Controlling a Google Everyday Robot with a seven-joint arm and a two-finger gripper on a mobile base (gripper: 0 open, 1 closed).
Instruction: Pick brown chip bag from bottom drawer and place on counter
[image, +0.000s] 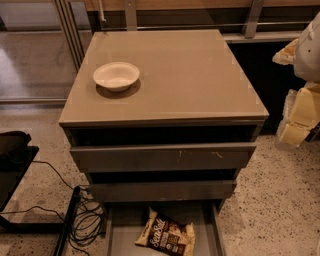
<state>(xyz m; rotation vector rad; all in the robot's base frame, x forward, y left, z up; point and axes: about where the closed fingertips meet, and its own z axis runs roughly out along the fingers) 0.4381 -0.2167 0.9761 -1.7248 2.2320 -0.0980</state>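
Observation:
The brown chip bag (166, 234) lies flat on the floor of the bottom drawer (122, 235), which is pulled out at the foot of the cabinet. The bag sits near the drawer's middle, tilted, with white script lettering facing up. The counter (195, 75) is the glossy taupe top of the cabinet. My gripper (296, 120) shows at the right edge of the camera view, white and cream-yellow, beside the cabinet's right side above the level of the counter. It is well above and to the right of the bag and holds nothing that I can see.
A white bowl (116, 76) stands on the counter's left side. The two upper drawers (162, 157) are slightly pulled out. Black cables (85, 220) and a dark stand (12, 160) lie on the speckled floor to the left.

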